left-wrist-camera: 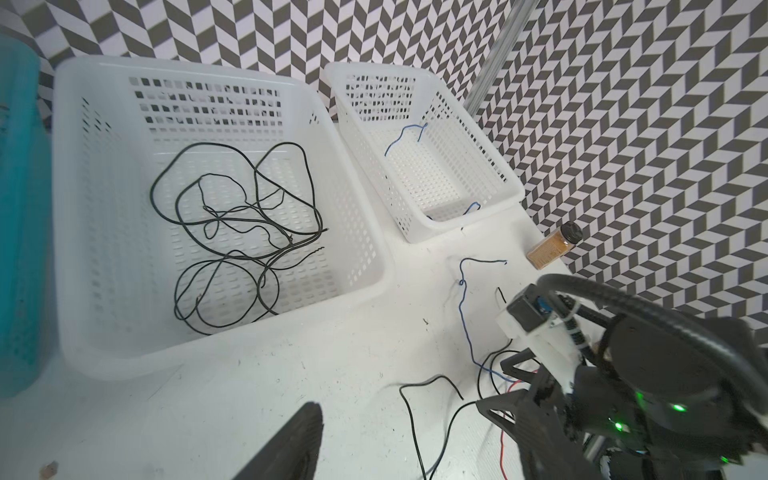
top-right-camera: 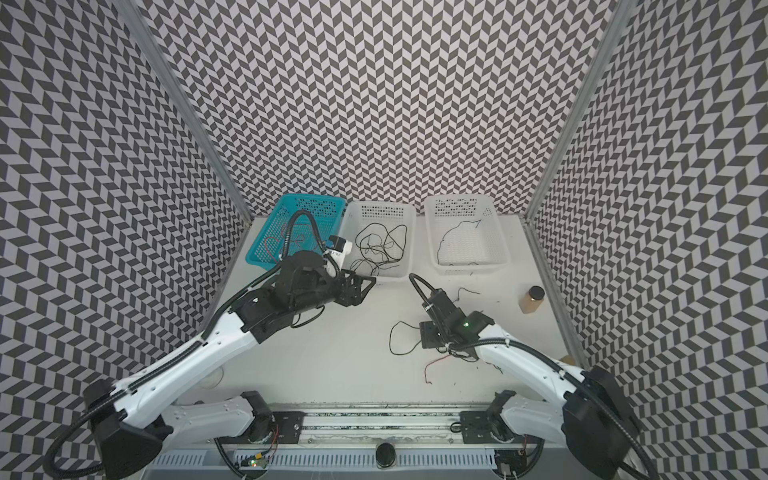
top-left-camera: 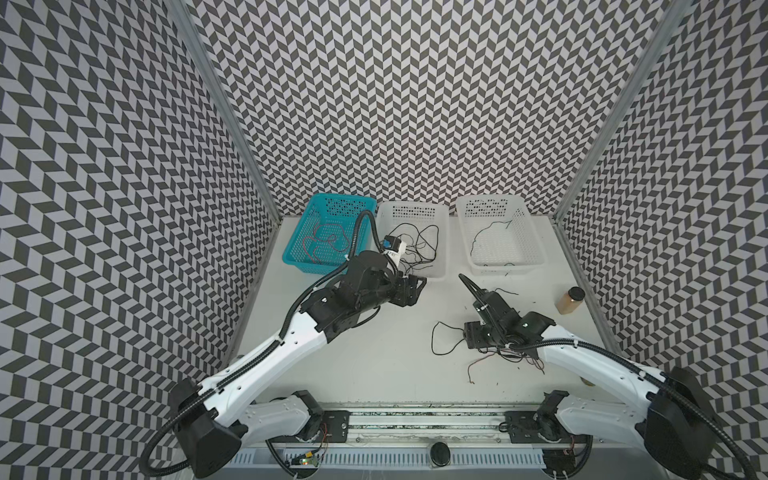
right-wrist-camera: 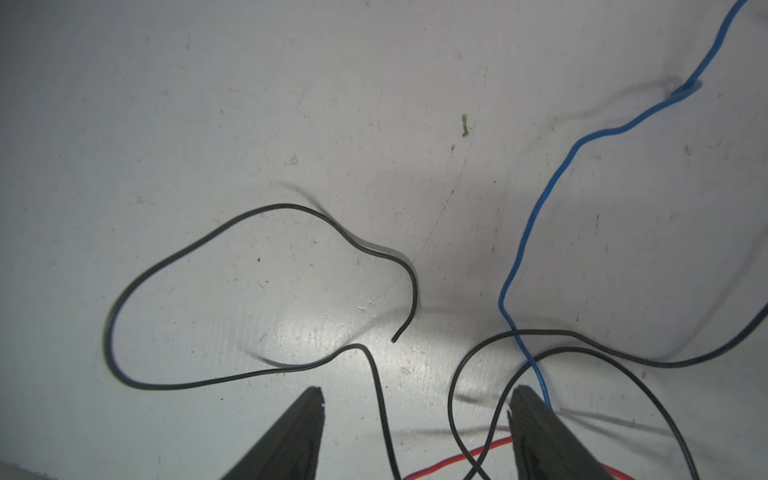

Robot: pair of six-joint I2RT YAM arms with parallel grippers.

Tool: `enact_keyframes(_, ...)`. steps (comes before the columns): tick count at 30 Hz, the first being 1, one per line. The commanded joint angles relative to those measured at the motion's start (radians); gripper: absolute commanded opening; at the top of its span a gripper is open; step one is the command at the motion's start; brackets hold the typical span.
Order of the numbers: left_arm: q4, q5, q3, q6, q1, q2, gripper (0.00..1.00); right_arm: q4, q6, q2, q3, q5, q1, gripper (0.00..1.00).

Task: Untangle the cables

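Note:
Loose cables lie tangled on the white table under my right arm. They are a black loop [top-left-camera: 440, 336] [right-wrist-camera: 187, 291], a blue cable [right-wrist-camera: 536, 216] [left-wrist-camera: 463, 316] and a red cable [top-left-camera: 478, 365] [right-wrist-camera: 469, 457]. My right gripper [top-left-camera: 473, 336] [right-wrist-camera: 415, 415] points down over them and is open. Black strands run between its fingers without being pinched. My left gripper [top-left-camera: 417, 289] hovers open and empty at the front edge of the middle basket. Two fingers show in the left wrist view.
Three baskets stand at the back. A teal one [top-left-camera: 305, 266] holds red cables [top-left-camera: 324, 245], a white middle one [top-left-camera: 442, 249] holds black cables [left-wrist-camera: 232, 232], and a white right one [top-left-camera: 536, 249] holds a blue cable [left-wrist-camera: 405, 135]. A spice jar [top-left-camera: 570, 300] stands near the right wall.

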Motion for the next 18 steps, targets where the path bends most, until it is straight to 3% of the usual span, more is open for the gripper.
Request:
enact_keyframes(1, -0.167, -0.049, -0.028, 0.04, 0.005, -0.072, 0.76, 0.054, 0.005, 0.04, -0.008, -0.008, 0.018, 0.62)
enact_keyframes(5, -0.272, -0.112, -0.04, 0.092, 0.011, -0.166, 0.77, 0.053, 0.014, 0.091, -0.003, -0.008, 0.032, 0.48)
enact_keyframes(10, -0.312, -0.14, -0.103, 0.112, 0.049, -0.266, 0.77, 0.036, 0.021, 0.11, 0.036, -0.01, 0.05, 0.15)
enact_keyframes(12, -0.307, -0.133, -0.126, 0.111, 0.065, -0.294, 0.77, 0.03, 0.021, 0.098, 0.065, -0.019, 0.06, 0.07)
enact_keyframes(14, -0.306, -0.128, -0.137, 0.112, 0.079, -0.312, 0.77, 0.014, 0.018, 0.088, 0.113, -0.036, 0.07, 0.01)
enact_keyframes(18, -0.311, -0.116, -0.147, 0.114, 0.095, -0.337, 0.77, -0.065, -0.022, 0.085, 0.301, -0.052, 0.114, 0.0)
